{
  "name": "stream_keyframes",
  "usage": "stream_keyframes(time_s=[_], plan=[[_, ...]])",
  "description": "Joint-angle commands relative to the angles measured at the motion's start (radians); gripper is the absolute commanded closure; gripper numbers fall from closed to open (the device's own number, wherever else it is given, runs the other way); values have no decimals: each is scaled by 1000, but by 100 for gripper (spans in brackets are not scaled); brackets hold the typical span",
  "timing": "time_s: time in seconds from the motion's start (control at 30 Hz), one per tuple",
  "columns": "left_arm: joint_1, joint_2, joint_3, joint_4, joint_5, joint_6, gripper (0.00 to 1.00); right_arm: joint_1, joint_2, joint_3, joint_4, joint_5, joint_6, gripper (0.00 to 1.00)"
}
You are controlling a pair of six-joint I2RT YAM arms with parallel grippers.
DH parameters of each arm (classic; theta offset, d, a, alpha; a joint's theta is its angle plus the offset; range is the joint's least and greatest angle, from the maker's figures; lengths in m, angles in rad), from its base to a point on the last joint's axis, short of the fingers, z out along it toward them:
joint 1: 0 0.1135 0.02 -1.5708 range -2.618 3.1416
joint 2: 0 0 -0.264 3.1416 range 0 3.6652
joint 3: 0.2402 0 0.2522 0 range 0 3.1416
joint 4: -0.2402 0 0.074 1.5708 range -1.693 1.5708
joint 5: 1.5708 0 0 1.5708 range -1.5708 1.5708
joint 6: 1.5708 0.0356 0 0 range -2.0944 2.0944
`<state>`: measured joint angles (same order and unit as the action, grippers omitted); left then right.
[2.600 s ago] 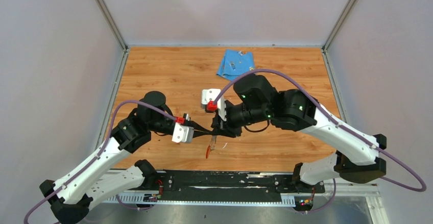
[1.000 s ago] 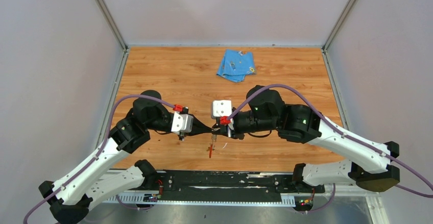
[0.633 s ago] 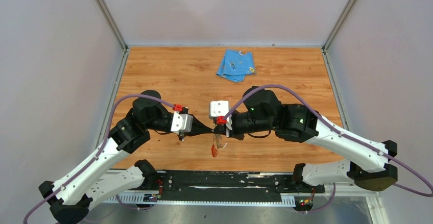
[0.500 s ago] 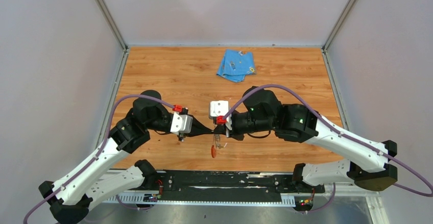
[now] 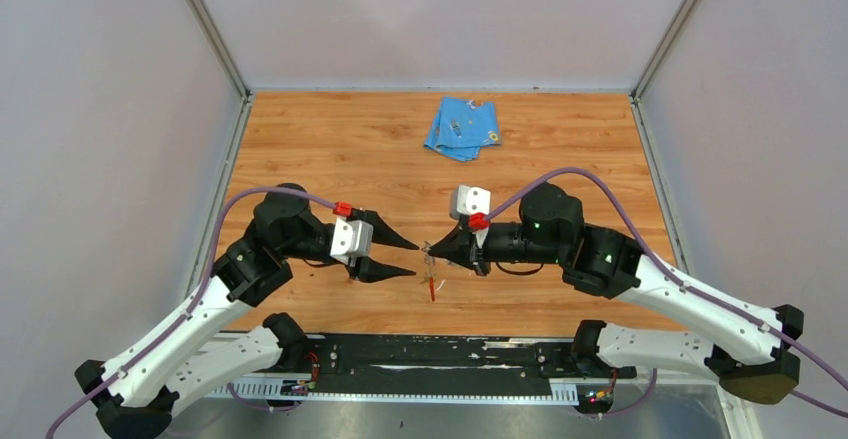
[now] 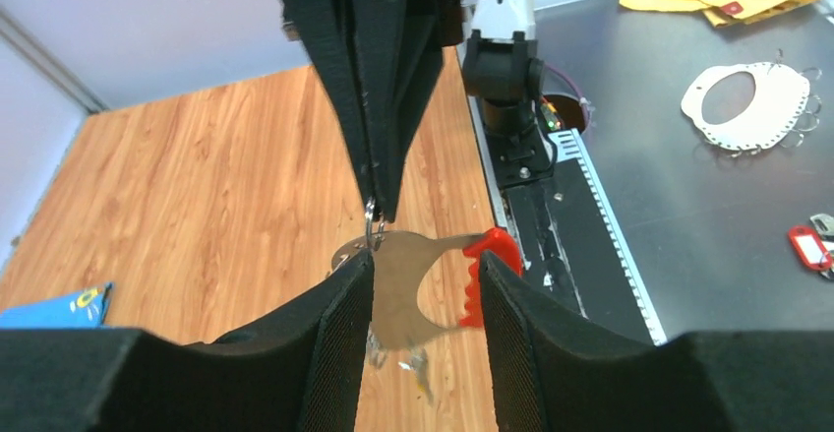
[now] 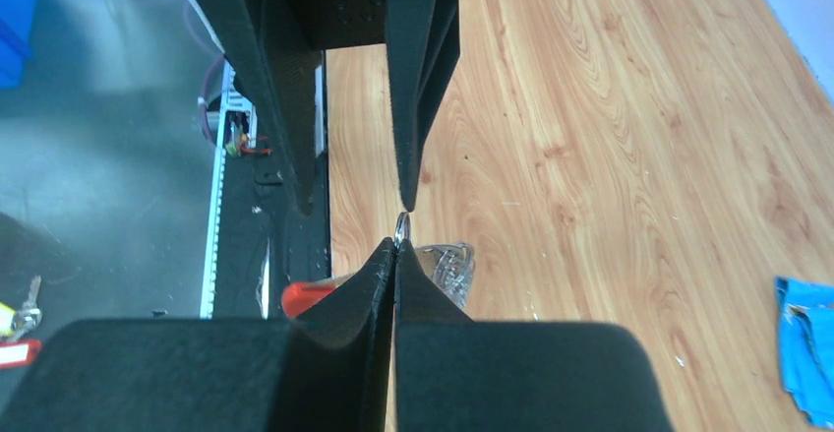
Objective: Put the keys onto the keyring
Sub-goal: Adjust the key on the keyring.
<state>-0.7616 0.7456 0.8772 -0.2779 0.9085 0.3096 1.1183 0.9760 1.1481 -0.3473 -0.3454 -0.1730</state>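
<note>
We saw the flat, elongated silvery-clear keyring (image 5: 430, 277) with a red edge strip hanging over the wooden table (image 5: 330, 149), long axis 12 to 6, red end at 6 o'clock. The right jaws clamped its top; the left jaws gaped at its 9 o'clock.

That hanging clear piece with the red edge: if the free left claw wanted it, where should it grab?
Probably the clear middle of the keyring, approached from the left, where the left gripper stands open. The right gripper pinches its small ring end, and the red strip is curved. It is thin and flat, so pinch across its broad faces.
</note>
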Motion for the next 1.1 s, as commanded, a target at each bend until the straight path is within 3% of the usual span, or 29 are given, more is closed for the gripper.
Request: stream_keyframes(time_s=[0.0,0.17,0.43,0.63,0.97,1.07], plan=[[-2,-18,-52,139,-81,-190,54,-35,-76,-126,323,-80,141,99],[-2,-29,-88,183,-119,-239,56,-44,-101,-177,420,-111,185,99],[-2,-41,-86,247,-127,-288,66,-59,-94,-183,428,-155,209,99],[-2,-45,-73,249,-95,-305,68,-63,-71,-183,430,-173,225,99],[-2,-57,-76,233,-106,-276,100,-66,-55,-179,449,-189,243,100],[-2,-64,-79,211,-125,-251,100,-68,-56,-180,449,-190,247,99]])
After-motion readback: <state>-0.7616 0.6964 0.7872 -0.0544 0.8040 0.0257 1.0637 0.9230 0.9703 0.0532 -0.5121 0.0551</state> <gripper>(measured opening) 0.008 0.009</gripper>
